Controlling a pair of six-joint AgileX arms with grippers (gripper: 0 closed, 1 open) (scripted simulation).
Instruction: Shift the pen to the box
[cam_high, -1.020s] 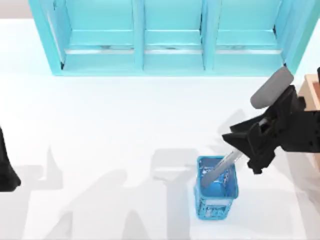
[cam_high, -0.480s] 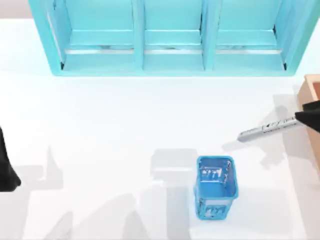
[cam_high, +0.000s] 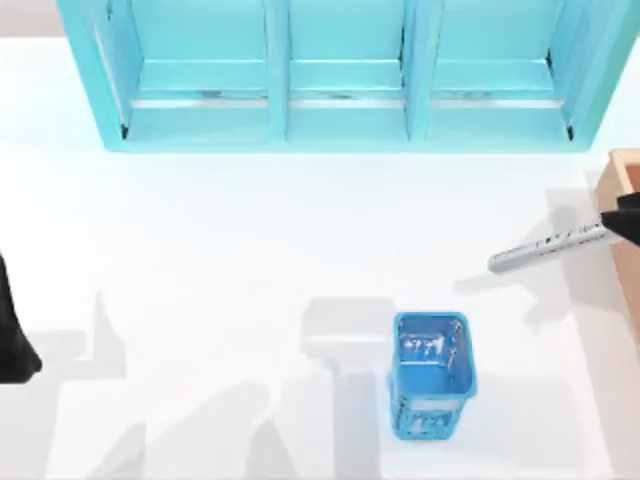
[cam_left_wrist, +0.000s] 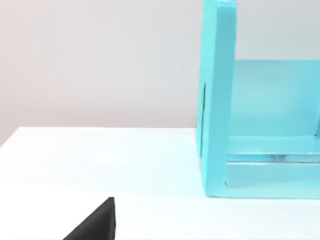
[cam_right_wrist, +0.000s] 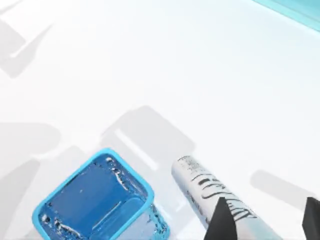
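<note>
The pen (cam_high: 548, 247) is seen in the top view as a grey-white barrel with black lettering, held off the white table (cam_high: 250, 250) in a nearly level, slightly tilted attitude, its free end directed toward the blue basket (cam_high: 432, 388) and its other end met by the right gripper (cam_high: 627, 222) at the right edge of the table. The pen is pinched between the dark fingertips (cam_right_wrist: 220, 220) of the right gripper, as shown in the right wrist view, where the lettered barrel (cam_right_wrist: 210, 192) is seen passing between the two tips, with the blue basket (cam_right_wrist: 97, 200) lying just beside and beneath its free end. The pen is clear of the basket and is not touching it; in the top view it lies up and to the right of the basket, between the basket and the box (cam_high: 622, 185). The box, tan and thick-walled, is cut off by the right edge of the top view, and the gripped end of the pen is placed at its near wall; the pen is not inside it. The cyan shelf (cam_high: 340, 75) is set well beyond the basket, along the far side of the table, and its end wall (cam_left_wrist: 217, 95) is recorded in the left wrist view. The left gripper (cam_high: 12, 335) is parked far to the left of the basket, at the table's left edge; whether its fingers are spread or closed cannot be told.
</note>
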